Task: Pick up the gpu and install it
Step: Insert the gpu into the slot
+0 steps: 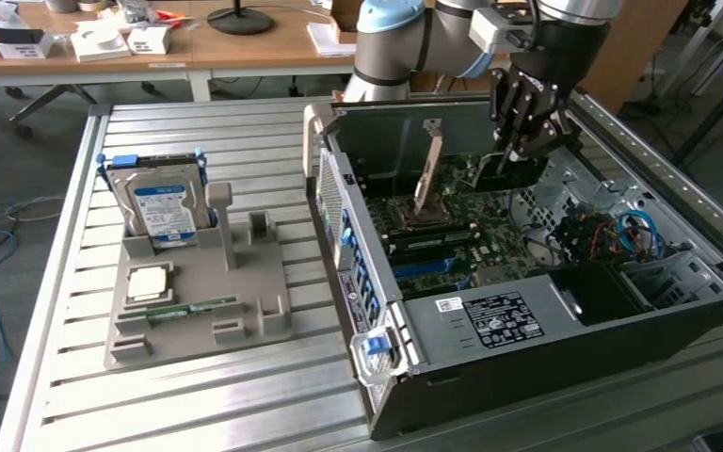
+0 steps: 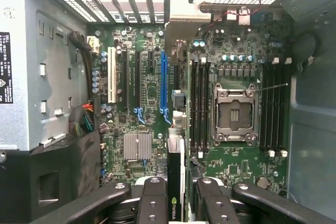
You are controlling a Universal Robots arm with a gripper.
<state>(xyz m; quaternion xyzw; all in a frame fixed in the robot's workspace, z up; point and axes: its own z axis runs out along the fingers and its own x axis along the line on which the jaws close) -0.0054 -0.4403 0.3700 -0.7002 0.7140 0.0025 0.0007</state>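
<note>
The gpu (image 2: pixel 175 209) hangs edge-on between my fingers (image 2: pixel 152 203), a thin dark card with a green logo, reaching toward the grey rear bracket (image 2: pixel 181 22). My gripper (image 2: pixel 176 203) is shut on it. In the exterior view the gripper (image 1: pixel 519 155) is above the open computer case (image 1: pixel 500 325), with the gpu's dark body (image 1: pixel 497 175) just under the fingertips and above the motherboard (image 1: pixel 462 245). A tan upright strip (image 1: pixel 431 169) stands to the exterior view's left of the gripper; I cannot tell whether it belongs to the card. The card sits over the board between the blue slot (image 2: pixel 163 82) and the memory slots (image 2: pixel 199 108).
The CPU socket (image 2: pixel 233 114), a heatsink (image 2: pixel 137 146) and cable bundles (image 2: pixel 84 119) lie around the card. The case walls stand around the board. On the exterior view's left, a grey holder (image 1: pixel 199 292) carries a hard drive (image 1: pixel 161 207) and a memory stick (image 1: pixel 192 308).
</note>
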